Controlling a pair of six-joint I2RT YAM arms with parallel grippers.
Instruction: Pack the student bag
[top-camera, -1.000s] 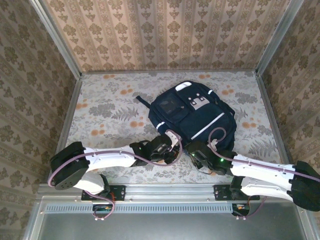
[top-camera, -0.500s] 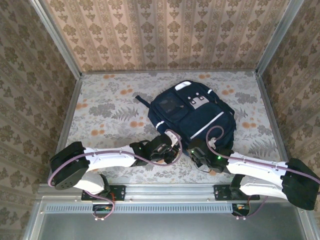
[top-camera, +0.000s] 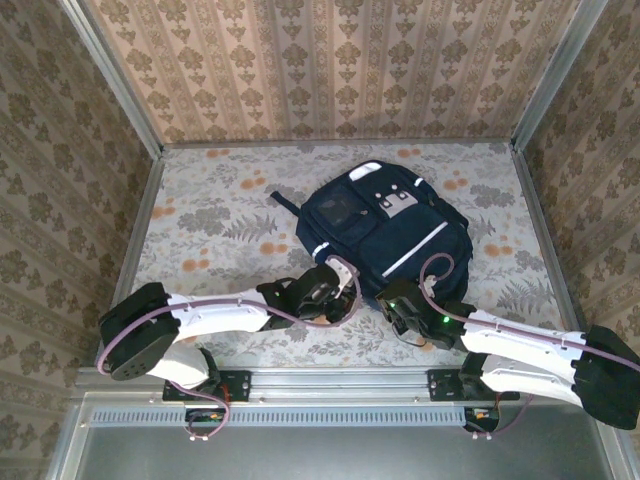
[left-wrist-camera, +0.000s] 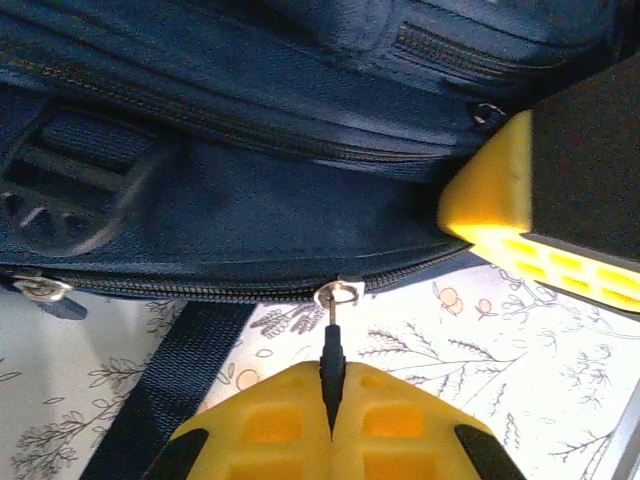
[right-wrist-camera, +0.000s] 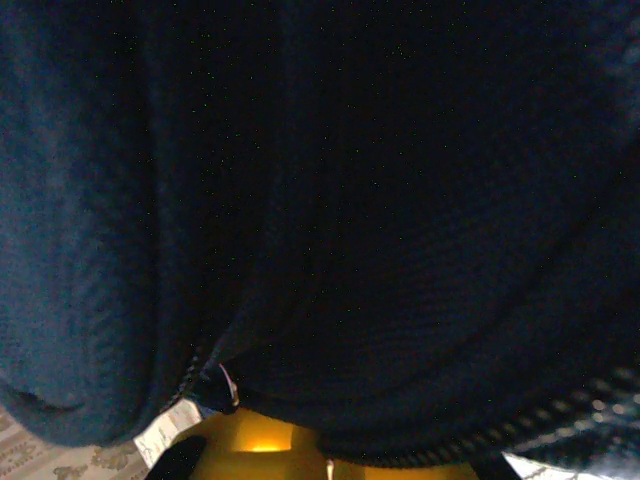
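Note:
The student bag (top-camera: 385, 230), a navy backpack with white stripes, lies flat in the middle of the table. My left gripper (top-camera: 345, 300) is at its near edge, shut on the black zipper pull (left-wrist-camera: 332, 350) that hangs from a silver slider (left-wrist-camera: 338, 293) on the bag's lower zipper. My right gripper (top-camera: 388, 300) sits just to the right of it against the same edge, and its yellow finger (left-wrist-camera: 495, 200) shows in the left wrist view. In the right wrist view dark bag fabric (right-wrist-camera: 350, 220) drapes over the shut yellow fingertips (right-wrist-camera: 270, 445), which pinch the bag's edge.
A dark strap (left-wrist-camera: 165, 385) runs from the bag across the flowered tablecloth (left-wrist-camera: 520, 350). Another strap end (top-camera: 283, 201) sticks out at the bag's far left. Metal rails and patterned walls box in the table; open cloth lies to the left (top-camera: 210, 230) and far right.
My right gripper has shut against the bag's near edge and shifted slightly. The left gripper keeps its hold on the zipper pull, barely moved.

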